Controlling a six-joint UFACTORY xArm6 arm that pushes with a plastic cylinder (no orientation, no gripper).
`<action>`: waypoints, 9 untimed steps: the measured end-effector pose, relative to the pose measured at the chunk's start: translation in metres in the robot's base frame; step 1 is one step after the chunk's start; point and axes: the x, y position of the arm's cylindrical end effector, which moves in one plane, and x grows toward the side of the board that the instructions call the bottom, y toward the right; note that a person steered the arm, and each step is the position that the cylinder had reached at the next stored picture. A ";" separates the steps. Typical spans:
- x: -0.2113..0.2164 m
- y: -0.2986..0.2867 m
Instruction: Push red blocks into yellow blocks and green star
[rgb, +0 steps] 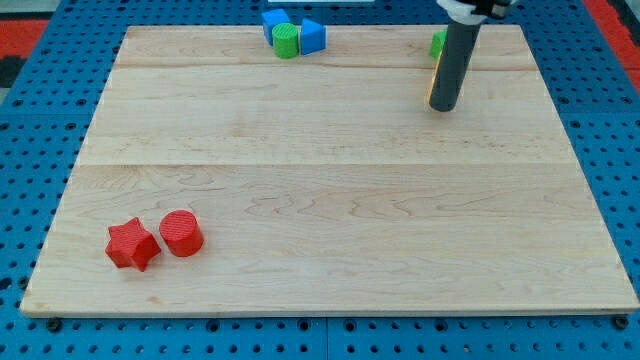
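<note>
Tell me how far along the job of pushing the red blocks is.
Nothing looks done. The red star and red cylinder sit together at the view's bottom left. My tip is at the top right, by a green block and a yellow sliver it mostly hides. Both pushes remain.

my tip top right, red star (bottom left)

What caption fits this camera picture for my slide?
My tip sits at the board's top right, hiding yellow and green blocks, far from the red star and red cylinder.
</note>
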 end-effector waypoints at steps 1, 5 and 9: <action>-0.011 0.006; 0.272 -0.188; 0.222 -0.341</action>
